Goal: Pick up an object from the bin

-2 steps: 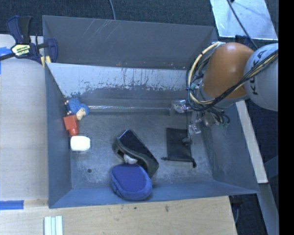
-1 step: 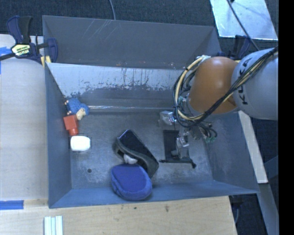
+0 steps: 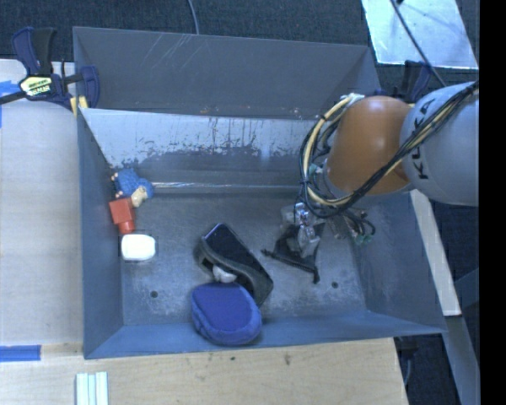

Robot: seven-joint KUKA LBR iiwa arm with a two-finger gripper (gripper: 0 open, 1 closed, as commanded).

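Looking down into the grey bin (image 3: 236, 146), I am seeing the arm reaching in from the right, its orange cover (image 3: 367, 146) hanging over the right half of the floor with yellow and black cables (image 3: 314, 154) looping round its left side. The gripper (image 3: 304, 231) is pointing down at the floor right of centre. Its tip is sitting right at the far end of a thin black angular piece (image 3: 292, 259), which is lying flat there. I cannot tell whether the gripper is spread or pressed together, nor whether it is actually pinching that black piece or only touching it.

Just left of the black piece, a dark shoe-shaped thing (image 3: 236, 258) is lying slantwise across the middle of the floor. A round blue pouch (image 3: 226, 315) is resting against its near end, by the near wall. Well apart from the gripper, along the left wall, three small things are sitting in a row: a blue figure (image 3: 133, 184) farthest, a red block (image 3: 122, 213) just beside it, and a white block (image 3: 138, 247) nearest.
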